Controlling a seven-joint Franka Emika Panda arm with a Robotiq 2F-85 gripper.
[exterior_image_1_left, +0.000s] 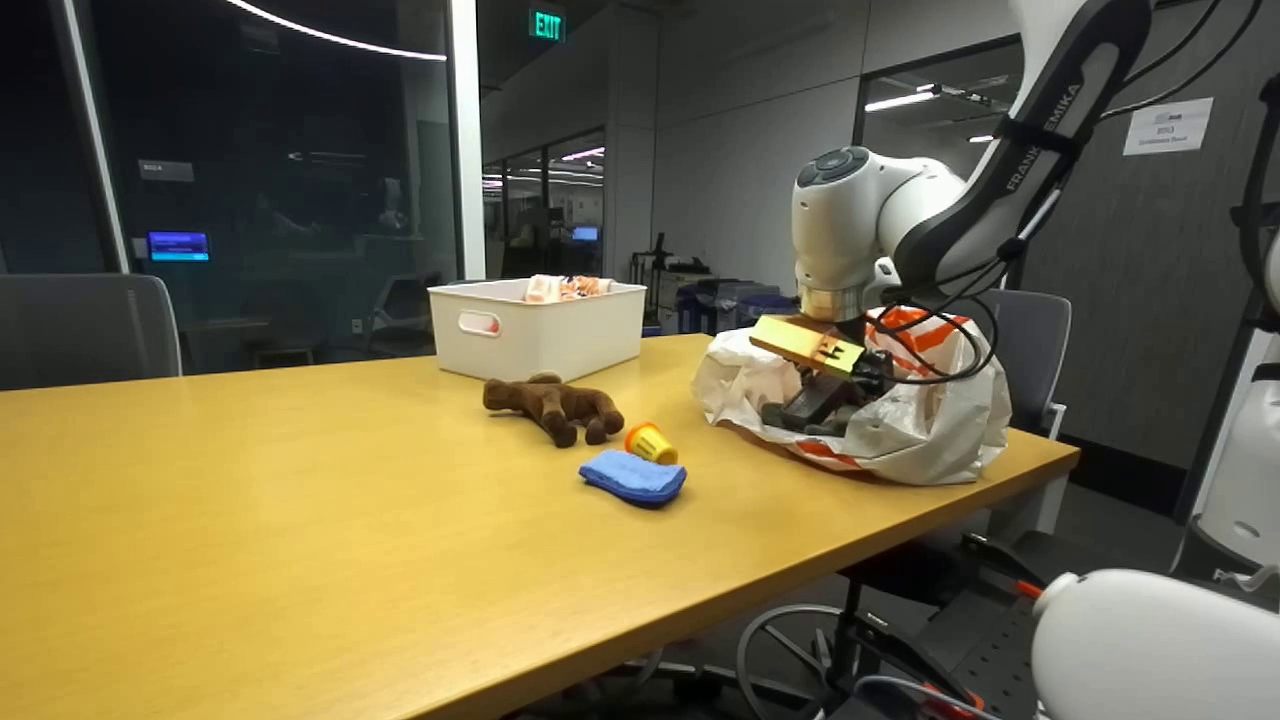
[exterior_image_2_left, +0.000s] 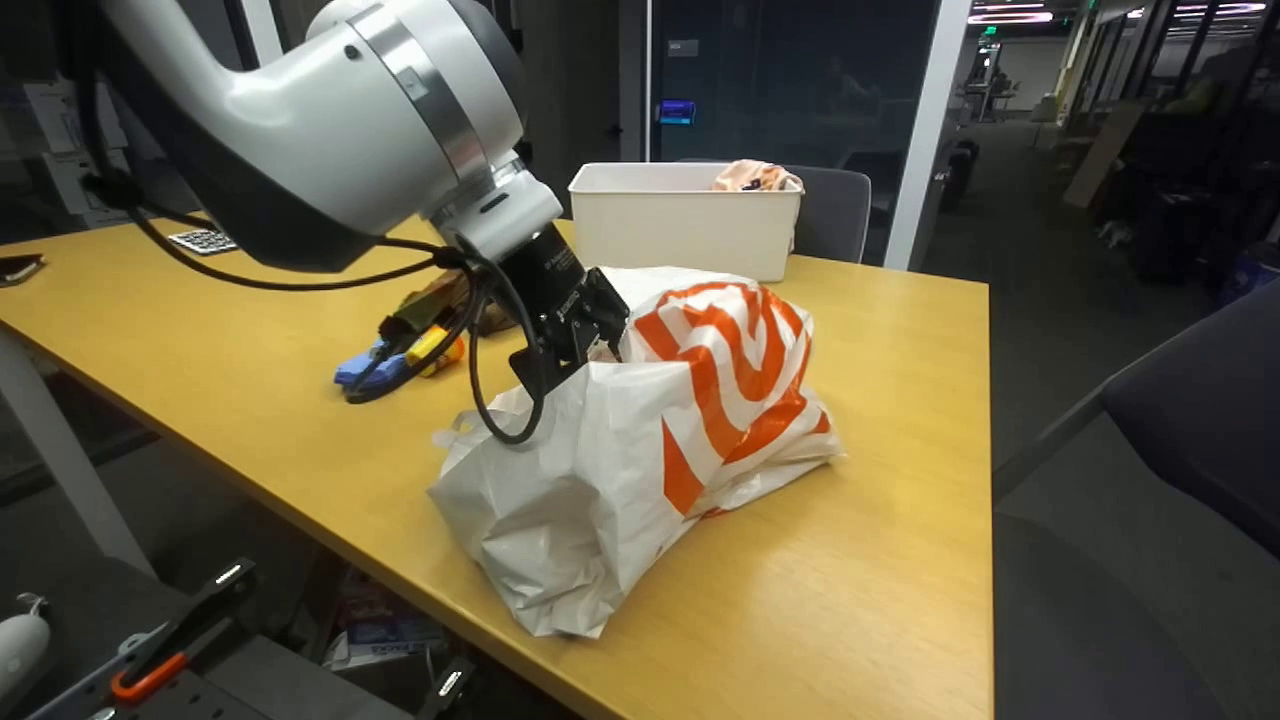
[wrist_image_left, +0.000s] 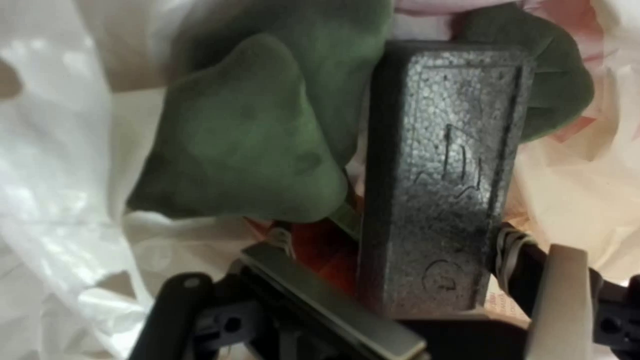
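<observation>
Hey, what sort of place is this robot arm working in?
Probably an office meeting room, going by the long table with an office chair behind it, the large glass wall, and a lit green exit sign in the area beyond.

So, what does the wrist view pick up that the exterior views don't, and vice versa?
Only the wrist view: the etched marks on the black foam-like block.
Only the exterior views: the white bin with patterned cloth in it, the brown plush animal, the yellow cup, the folded blue cloth and the robot arm.
Both: the white plastic bag and the gripper at its opening. An exterior view seems to show the block and green leaf-shaped pieces too, though less clearly.
</observation>
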